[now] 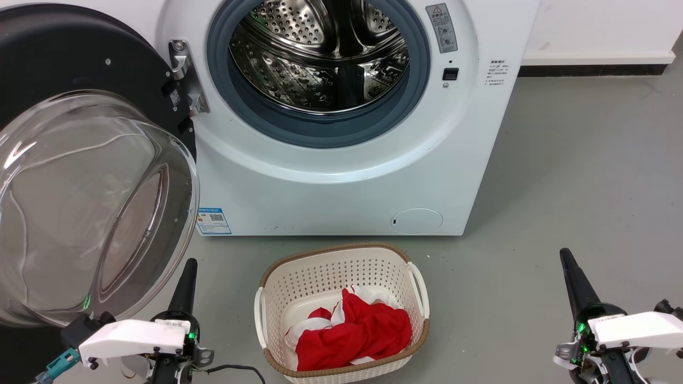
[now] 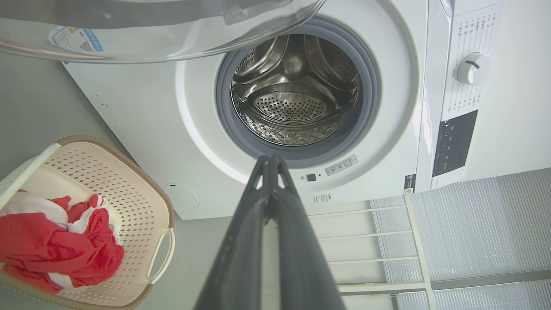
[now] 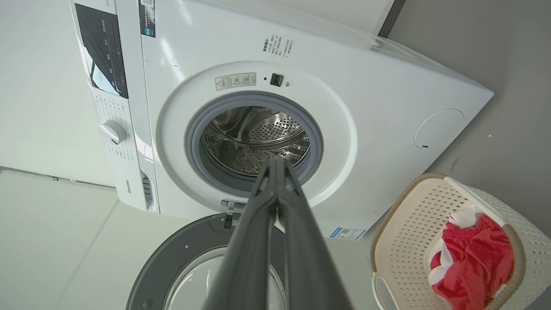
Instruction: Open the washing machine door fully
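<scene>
Washing machine door (image 1: 96, 202) stood swung wide, left of the washing machine (image 1: 331, 197); possibly short of its stop. Left gripper (image 1: 189, 266) and right gripper (image 1: 565, 258) were both clenched and empty. Best approach: nudge the door outward gently with the left gripper, at the edge rather than the glass. Laundry basket (image 1: 341, 256) sat between the arms, apparently clear of the swing.

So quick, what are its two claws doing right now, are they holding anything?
Left gripper: closed, fingers together at the tips, holding nothing.
Right gripper: closed, fingers together at the tips, holding nothing.
</scene>
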### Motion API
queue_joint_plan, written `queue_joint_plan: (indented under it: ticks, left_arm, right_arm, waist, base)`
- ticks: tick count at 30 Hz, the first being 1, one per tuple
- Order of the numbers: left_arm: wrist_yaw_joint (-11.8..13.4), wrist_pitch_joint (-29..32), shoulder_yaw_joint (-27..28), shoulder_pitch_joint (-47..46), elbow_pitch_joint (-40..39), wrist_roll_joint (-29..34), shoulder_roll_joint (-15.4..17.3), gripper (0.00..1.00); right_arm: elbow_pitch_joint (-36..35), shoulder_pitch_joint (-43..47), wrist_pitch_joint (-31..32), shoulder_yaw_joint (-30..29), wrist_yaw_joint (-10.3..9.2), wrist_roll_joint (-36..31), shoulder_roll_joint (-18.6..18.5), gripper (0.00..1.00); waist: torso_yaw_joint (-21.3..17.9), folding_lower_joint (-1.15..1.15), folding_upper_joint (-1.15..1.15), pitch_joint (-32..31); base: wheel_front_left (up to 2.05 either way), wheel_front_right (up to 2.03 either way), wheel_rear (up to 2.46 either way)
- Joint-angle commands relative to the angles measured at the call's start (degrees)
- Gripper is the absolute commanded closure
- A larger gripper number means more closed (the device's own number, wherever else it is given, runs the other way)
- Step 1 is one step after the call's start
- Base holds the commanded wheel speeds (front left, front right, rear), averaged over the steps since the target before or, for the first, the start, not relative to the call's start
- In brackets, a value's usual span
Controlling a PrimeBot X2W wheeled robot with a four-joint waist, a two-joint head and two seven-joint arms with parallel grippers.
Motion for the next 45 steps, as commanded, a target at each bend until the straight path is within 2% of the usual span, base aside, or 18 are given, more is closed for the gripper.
queue_joint_plan:
  ticks: [1, 35, 45]
  left_arm:
    - [-0.27, 0.41, 0.38, -0.98, -0.08, -1.40, -0.04, 1.00]
    - [-1.70, 4.23, 2.13, -1.56, 1.12, -16.40, -0.36, 1.00]
    - [-1.70, 4.17, 2.09, -1.51, 1.11, -16.17, -0.36, 1.00]
  right_arm:
    - [0.11, -1.31, 0.20, -0.20, -0.01, 1.49, -0.20, 1.00]
    - [2.43, -2.92, 3.22, -1.68, -0.01, 15.99, 0.26, 1.00]
    - [2.39, -2.93, 3.40, -1.88, -0.01, 15.53, 0.41, 1.00]
  waist:
    - [0.01, 0.00, 0.00, -0.01]
    - [0.18, -0.01, 0.00, -0.29]
    - [0.18, -0.01, 0.00, -0.30]
  base:
    - [0.00, 0.00, 0.00]
    - [0.00, 0.00, 0.00]
    - [0.00, 0.00, 0.00]
